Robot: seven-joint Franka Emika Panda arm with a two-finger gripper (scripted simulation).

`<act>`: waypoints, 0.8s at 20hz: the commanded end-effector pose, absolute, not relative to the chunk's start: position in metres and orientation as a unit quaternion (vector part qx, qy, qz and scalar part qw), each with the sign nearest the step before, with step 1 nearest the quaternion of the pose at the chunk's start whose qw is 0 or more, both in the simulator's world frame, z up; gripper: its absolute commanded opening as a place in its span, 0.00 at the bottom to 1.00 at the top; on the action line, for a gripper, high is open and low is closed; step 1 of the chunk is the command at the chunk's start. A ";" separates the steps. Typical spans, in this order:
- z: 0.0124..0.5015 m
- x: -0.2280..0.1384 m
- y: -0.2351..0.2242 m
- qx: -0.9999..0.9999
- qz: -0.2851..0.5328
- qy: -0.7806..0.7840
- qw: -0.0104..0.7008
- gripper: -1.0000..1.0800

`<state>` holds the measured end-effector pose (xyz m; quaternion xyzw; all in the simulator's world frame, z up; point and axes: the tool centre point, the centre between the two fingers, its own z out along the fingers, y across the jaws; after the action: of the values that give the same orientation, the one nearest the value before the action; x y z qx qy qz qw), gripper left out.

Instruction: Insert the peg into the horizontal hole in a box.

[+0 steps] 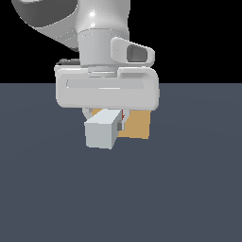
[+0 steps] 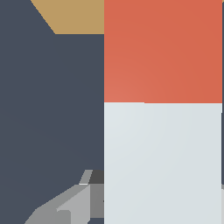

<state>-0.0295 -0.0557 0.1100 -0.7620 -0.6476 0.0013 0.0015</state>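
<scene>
Dark slate floor under a black void.

The floor (image 1: 189,189) was one flat, unmarked slate-blue plane, evenly lit, with no shadows I could make out. Behind it the backdrop (image 1: 198,38) stood pure black, meeting it at a straight horizon.

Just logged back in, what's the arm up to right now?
The gripper holds the peg just above the dark floor, its pale grey end toward the exterior camera. The wrist view shows the red-orange end pointing toward the tan box, which sits right behind the peg. The hole isn't visible in either view, so whether the tip has entered it can't be told.
</scene>
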 end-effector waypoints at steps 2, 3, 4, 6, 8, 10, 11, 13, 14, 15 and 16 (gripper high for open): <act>0.117 -0.031 -0.053 -0.763 0.000 -0.646 0.000 0.00; 0.117 -0.031 -0.053 -0.763 0.000 -0.646 0.000 0.00; 0.117 -0.031 -0.053 -0.763 0.000 -0.646 0.000 0.00; 0.117 -0.031 -0.053 -0.763 0.000 -0.646 0.000 0.00; 0.116 -0.031 -0.053 -0.763 0.001 -0.646 0.001 0.00; 0.120 -0.028 -0.053 -0.763 -0.001 -0.647 -0.001 0.00; 0.120 -0.028 -0.053 -0.763 -0.001 -0.647 -0.001 0.00; 0.120 -0.028 -0.053 -0.763 -0.001 -0.647 -0.001 0.00; 0.118 -0.030 -0.053 -0.763 0.001 -0.647 0.001 0.00; 0.118 -0.030 -0.053 -0.763 0.001 -0.647 0.001 0.00; 0.118 -0.030 -0.052 -0.763 0.001 -0.647 0.001 0.00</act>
<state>-0.0309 -0.0526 0.1158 -0.7630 -0.6464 0.0020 0.0018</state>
